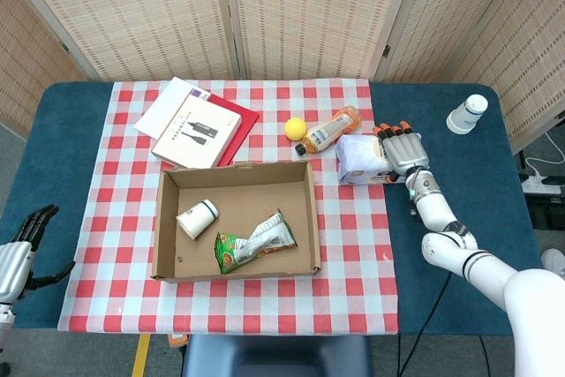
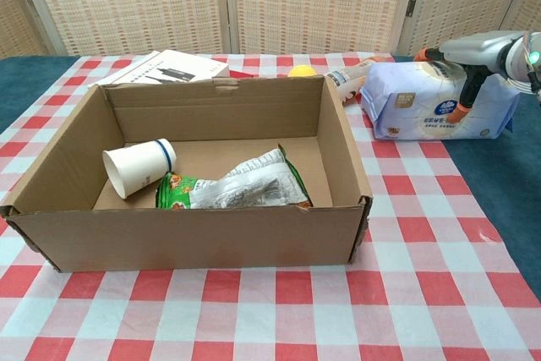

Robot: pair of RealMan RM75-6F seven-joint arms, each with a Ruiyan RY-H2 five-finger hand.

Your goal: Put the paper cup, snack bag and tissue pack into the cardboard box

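The tissue pack (image 2: 439,101) lies on the worktop (image 1: 353,218), right of the cardboard box (image 1: 237,221). The right hand (image 1: 399,149) rests over its top, fingers spread, thumb at the front face; nothing is lifted. The pack appears soft, light and slippery-wrapped: grip across its width.

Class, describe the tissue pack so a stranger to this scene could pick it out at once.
Start at the cardboard box on the checked cloth and look beyond its far right corner. The tissue pack lies there under the right hand. It is a soft, pale rectangular packet, unlike the orange bottle beside it.
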